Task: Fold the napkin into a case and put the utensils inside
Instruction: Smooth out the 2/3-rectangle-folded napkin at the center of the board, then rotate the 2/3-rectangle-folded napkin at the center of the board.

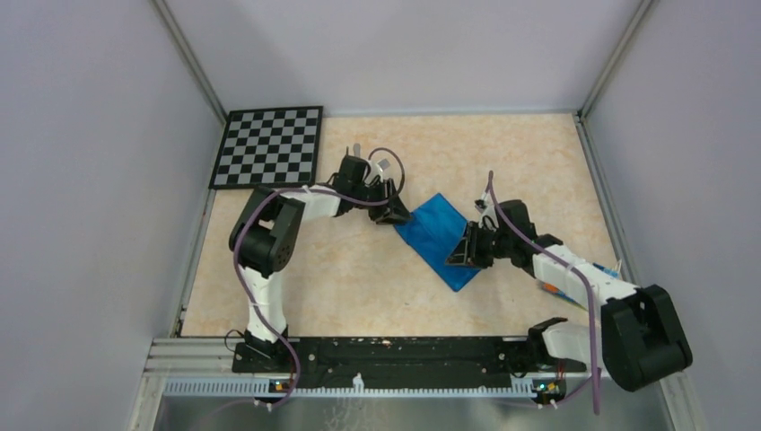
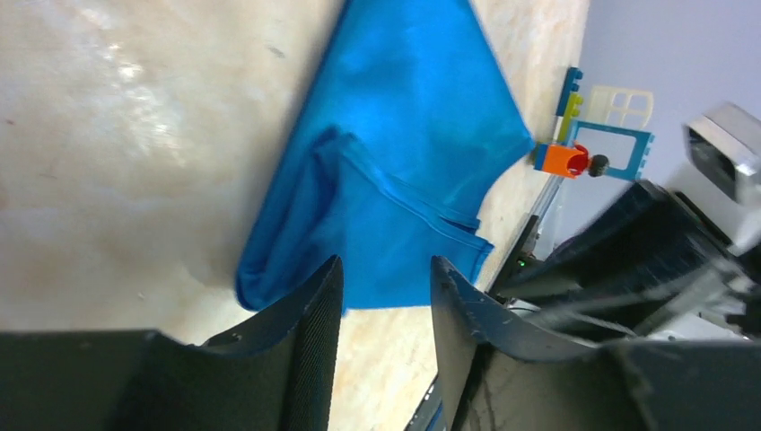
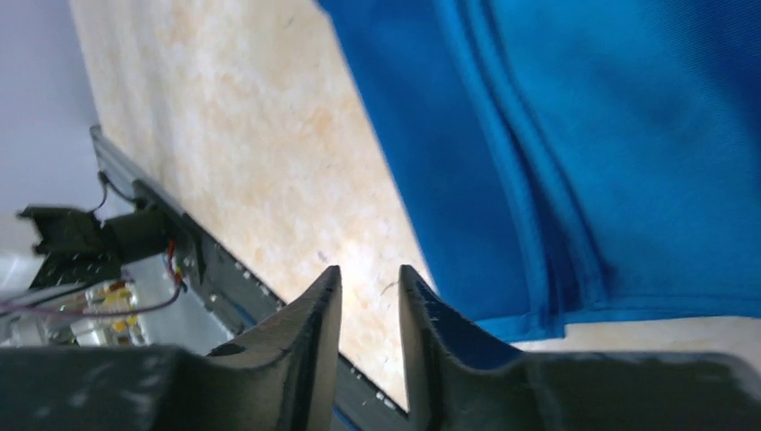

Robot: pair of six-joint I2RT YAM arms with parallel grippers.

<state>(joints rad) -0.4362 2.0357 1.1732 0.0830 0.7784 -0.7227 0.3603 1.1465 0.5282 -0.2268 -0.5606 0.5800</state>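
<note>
Layered bright blue napkin (image 1: 437, 239)

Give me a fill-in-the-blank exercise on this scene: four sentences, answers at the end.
1. The folded napkin on the table is bright ____ in colour.
2. The checkerboard lies in the table's far ____ corner.
3. The left gripper has its jaws ____, with no cloth pinched between them.
4. The right gripper is at the napkin end ____ from the checkerboard.
Missing words: blue; left; open; farthest.
</note>
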